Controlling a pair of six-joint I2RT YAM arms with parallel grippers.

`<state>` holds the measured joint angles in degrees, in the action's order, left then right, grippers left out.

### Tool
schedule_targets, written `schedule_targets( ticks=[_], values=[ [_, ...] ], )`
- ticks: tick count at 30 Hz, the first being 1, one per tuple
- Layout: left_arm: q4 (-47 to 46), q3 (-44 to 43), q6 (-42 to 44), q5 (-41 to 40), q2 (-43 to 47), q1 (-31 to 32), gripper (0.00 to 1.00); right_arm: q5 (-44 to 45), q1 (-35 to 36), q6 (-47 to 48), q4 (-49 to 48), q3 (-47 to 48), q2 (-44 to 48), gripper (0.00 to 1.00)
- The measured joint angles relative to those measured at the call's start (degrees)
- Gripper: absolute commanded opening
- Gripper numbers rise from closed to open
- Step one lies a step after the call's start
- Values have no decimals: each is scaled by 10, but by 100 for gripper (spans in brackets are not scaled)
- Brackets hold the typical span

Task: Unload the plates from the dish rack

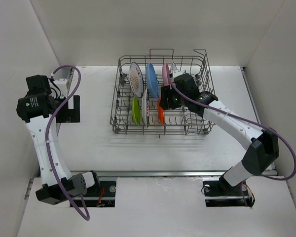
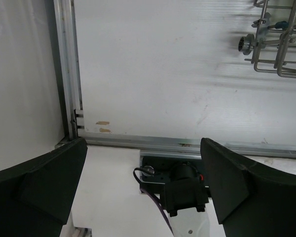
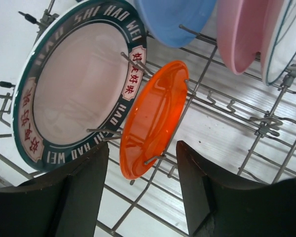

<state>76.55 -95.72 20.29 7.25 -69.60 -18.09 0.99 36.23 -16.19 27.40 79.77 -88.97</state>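
The right claw (image 3: 141,165) is part open by the orange plate (image 3: 155,113); its finger may bump the lettered white plate (image 3: 79,84) at nine o'clock.

- White back wall (image 1: 153,29) and white side walls (image 1: 15,44) enclose the space.
- White table (image 1: 89,143), evenly lit with soft shadows.
- A metal rail (image 1: 153,174) runs along the table's near edge.
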Motion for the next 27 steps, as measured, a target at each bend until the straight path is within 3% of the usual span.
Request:
schedule_targets(
  ticks=[4,7,8,12,18,27],
  values=[
    [1,15,-10,14,0,0,99,-16,5,-1,-14,0,-12,56],
    [1,16,-14,25,0,0,99,-26,6,-2,-28,0,-43,43],
    [1,16,-15,28,1,0,99,-28,6,-3,-30,0,-56,31],
    [1,16,-17,34,1,0,99,-42,9,-28,-38,1,-87,0],
    [1,16,-19,48,22,0,99,-5,22,-41,-12,1,-46,0],
    [3,10,-29,87,52,0,99,109,97,34,6,47,59,0]
  ],
)
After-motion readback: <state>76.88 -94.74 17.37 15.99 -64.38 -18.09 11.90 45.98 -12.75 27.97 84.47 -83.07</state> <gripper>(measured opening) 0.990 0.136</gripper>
